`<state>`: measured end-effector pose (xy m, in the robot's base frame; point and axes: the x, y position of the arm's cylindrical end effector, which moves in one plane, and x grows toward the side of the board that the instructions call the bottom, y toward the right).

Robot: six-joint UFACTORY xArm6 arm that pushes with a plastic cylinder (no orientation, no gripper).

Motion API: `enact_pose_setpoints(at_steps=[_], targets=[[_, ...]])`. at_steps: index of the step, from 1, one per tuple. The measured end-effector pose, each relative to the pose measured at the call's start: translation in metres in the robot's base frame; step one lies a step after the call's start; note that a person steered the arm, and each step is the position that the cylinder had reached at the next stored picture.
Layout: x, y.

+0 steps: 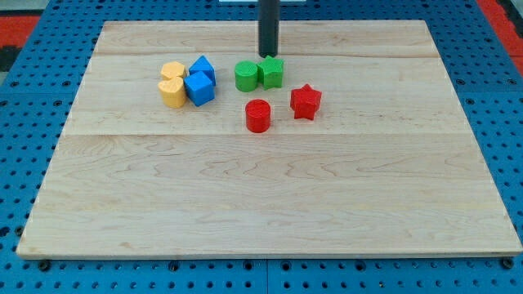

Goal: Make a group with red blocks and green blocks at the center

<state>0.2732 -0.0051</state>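
Note:
My tip [268,55] stands just above the green star-shaped block [272,73], touching or almost touching its top edge. A green round block [246,76] sits against that block's left side. A red cylinder [258,115] lies below the green pair. A red star-shaped block [305,101] lies to the right of the cylinder, a little apart from it. All of them are in the upper middle of the wooden board [270,204].
Two yellow blocks [172,85] and two blue blocks [200,82] sit bunched together at the view's upper left. The board rests on a blue pegboard [24,122].

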Motion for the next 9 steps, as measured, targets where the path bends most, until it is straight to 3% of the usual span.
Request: enact_pose_setpoints(at_steps=[2,3,4,6,8,9], targets=[[0.092,-0.018],[0.109,0.002],[0.088,-0.045],[0.039,-0.036],[0.038,0.060],[0.001,0.066]])
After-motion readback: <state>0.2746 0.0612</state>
